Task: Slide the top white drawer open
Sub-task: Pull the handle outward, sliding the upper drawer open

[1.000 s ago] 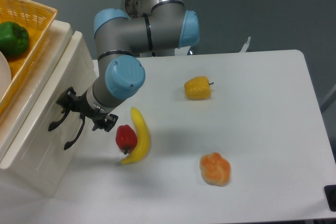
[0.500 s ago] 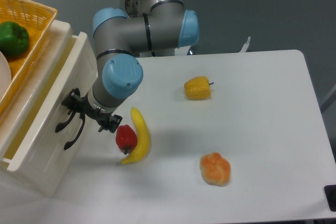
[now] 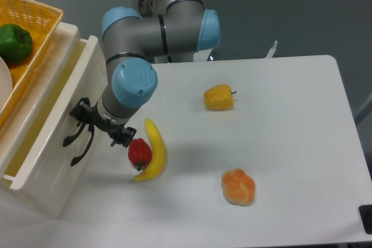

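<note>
Top white drawer at 9 o'clock, pulled out. Gripper open at its black handle. One banana, one red pepper, one yellow pepper, one green pepper, one basket.

Top cream-white glossy drawer, partly slid out of its cabinet.

A deep rectangular tray with a flat front panel that stands proud of the cabinet face, tilted in the view from upper right to lower left. Its interior shows as a yellowish strip behind the front panel. A curved black handle sits on the front, near the panel's right part.
</note>
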`<act>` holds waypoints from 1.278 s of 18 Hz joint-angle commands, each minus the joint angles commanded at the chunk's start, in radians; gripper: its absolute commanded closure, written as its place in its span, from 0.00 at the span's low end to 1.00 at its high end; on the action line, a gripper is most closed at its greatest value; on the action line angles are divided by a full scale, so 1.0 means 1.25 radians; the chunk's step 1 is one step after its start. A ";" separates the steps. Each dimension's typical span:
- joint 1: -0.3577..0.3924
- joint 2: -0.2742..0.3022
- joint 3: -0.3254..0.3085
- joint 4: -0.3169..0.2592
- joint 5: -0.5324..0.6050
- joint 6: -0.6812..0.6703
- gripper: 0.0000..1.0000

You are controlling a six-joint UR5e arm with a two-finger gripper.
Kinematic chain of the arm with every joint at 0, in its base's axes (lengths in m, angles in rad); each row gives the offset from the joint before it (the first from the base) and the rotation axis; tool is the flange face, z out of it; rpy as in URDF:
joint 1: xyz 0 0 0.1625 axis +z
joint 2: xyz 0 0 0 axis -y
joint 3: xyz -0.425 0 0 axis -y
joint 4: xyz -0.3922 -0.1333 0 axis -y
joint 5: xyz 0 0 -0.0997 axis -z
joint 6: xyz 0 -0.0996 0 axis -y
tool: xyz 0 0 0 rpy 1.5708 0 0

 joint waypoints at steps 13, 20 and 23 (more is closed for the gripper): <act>0.017 0.000 0.017 -0.002 0.000 -0.001 0.00; 0.023 -0.007 0.036 -0.001 0.000 -0.001 0.00; 0.031 -0.006 0.037 -0.002 0.000 -0.001 0.00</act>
